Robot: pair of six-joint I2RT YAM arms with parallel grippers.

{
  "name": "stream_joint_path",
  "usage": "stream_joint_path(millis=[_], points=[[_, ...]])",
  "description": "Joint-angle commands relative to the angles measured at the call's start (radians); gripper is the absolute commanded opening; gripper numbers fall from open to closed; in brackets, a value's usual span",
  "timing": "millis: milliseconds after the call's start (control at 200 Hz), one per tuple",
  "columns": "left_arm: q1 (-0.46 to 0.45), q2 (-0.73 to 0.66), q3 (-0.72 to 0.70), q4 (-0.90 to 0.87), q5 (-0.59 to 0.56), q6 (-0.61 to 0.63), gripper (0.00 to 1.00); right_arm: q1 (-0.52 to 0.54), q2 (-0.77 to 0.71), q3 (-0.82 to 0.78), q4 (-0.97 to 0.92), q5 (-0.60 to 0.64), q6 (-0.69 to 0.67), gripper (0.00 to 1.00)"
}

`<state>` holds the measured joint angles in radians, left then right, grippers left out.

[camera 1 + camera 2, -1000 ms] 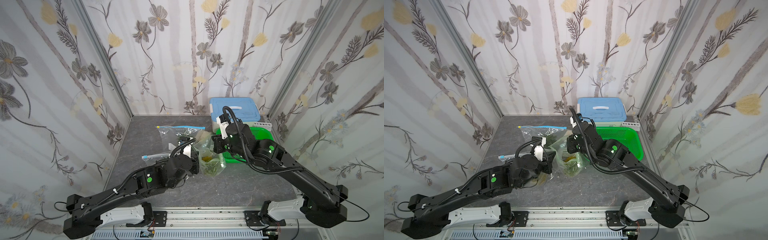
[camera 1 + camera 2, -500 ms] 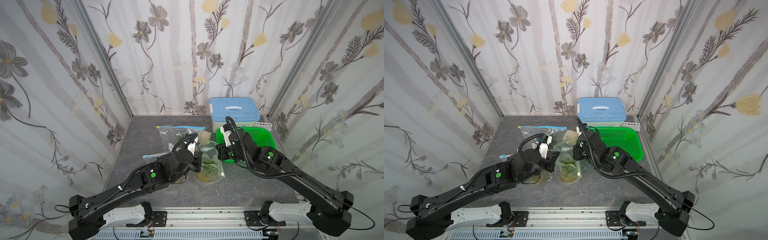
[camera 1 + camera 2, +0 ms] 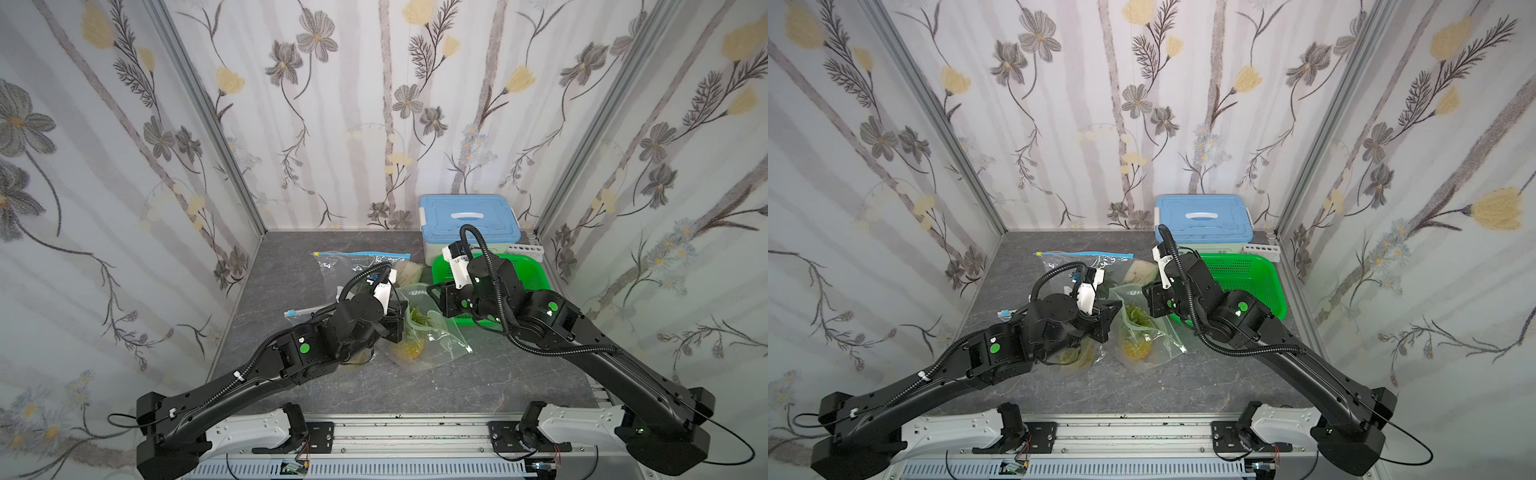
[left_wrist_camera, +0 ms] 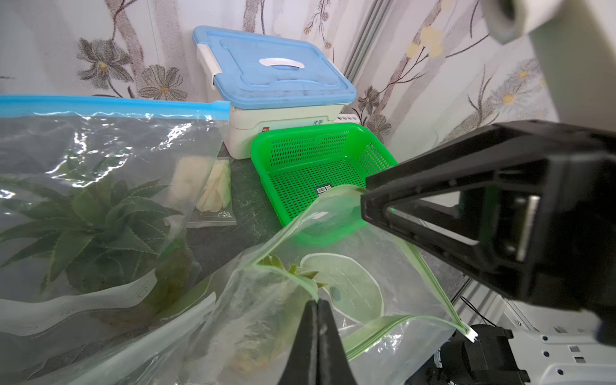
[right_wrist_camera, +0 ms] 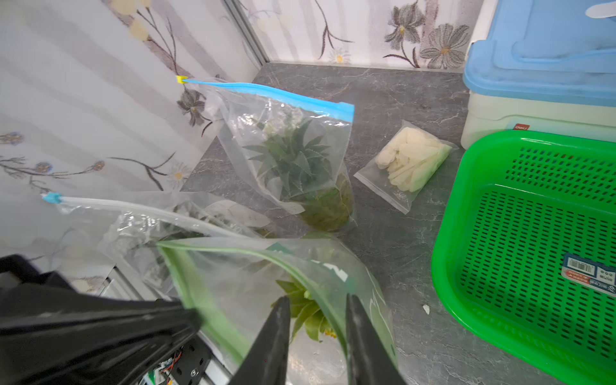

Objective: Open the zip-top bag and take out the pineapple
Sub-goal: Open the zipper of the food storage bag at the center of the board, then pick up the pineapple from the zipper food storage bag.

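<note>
– Both sides of the green-zip bag [image 3: 440, 336] pinched?
– nope, left claw [image 4: 316, 301] is pressed together pinching its rim, right claw [image 5: 315, 300] is spread at the mouth. pineapple [image 3: 1136, 347] inside, bag resting on the surface [image 3: 457, 386].

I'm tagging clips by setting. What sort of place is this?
Probably a robot test booth: wallpapered panels box in a grey tabletop, and the left arm and right arm mount on a front rail.
</note>
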<state>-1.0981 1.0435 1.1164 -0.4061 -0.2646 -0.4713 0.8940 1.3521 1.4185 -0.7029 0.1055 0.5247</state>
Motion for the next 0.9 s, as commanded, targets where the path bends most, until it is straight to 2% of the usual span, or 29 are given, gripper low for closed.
stream_joint_path(millis=[0, 165, 365, 515, 894], points=[[0.006, -0.001, -0.015, 0.045, -0.009, -0.003, 0.00, 0.049, -0.007, 0.054, -0.070, 0.086, -0.003, 0.35], [0.015, -0.013, -0.034, 0.050, -0.023, -0.006, 0.00, 0.138, 0.026, 0.126, -0.161, 0.132, 0.006, 0.37], [0.025, -0.049, -0.065, 0.051, -0.041, -0.010, 0.00, 0.150, 0.088, 0.057, -0.107, 0.089, 0.007, 0.36], [0.029, -0.063, -0.082, 0.055, -0.039, -0.013, 0.00, 0.148, 0.139, 0.028, -0.091, 0.135, 0.027, 0.37], [0.032, -0.076, -0.142, 0.093, -0.052, -0.033, 0.00, 0.126, 0.218, -0.056, -0.009, 0.125, 0.037, 0.62]])
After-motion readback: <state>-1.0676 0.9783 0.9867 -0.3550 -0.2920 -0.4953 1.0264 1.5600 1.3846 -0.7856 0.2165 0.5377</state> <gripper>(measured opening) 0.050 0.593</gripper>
